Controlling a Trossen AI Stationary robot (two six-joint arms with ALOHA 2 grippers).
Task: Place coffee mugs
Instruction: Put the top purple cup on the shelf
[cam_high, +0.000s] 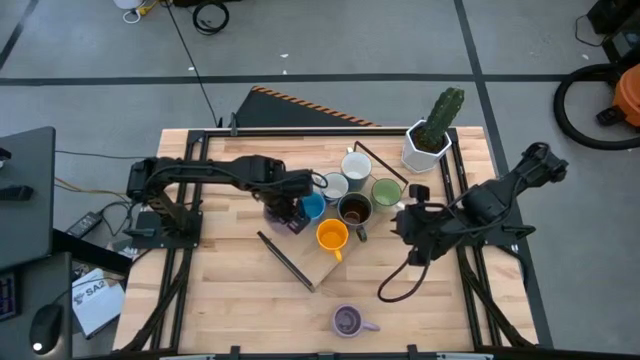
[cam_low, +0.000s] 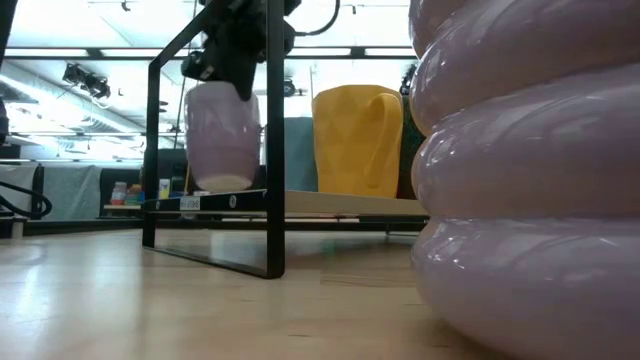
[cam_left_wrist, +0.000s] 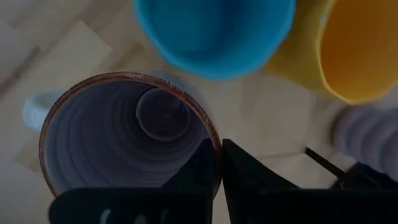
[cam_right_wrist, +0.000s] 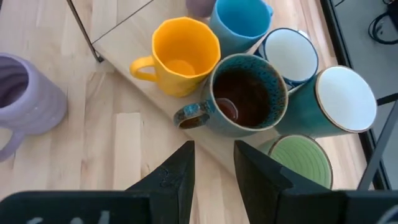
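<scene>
My left gripper is shut on a lavender mug at the left end of the mug cluster, over the wooden board. Beside it stand a blue mug, an orange mug, a dark brown mug, two white mugs and a green mug. A second lavender mug stands alone near the table's near edge. My right gripper is open, hovering right of the brown mug, touching nothing. My left gripper pinches the lavender mug's wall at its brown rim, one finger inside the mug and the other outside. The fingers come from above, pointing down. The mug is upright below them; whether its base touches the board I cannot tell.
A black wire frame stands around the wooden board that carries the mugs. A white hexagonal cactus pot sits at the table's far right. A black cable loops on the table below the right arm. Bare wood lies along the near left.
</scene>
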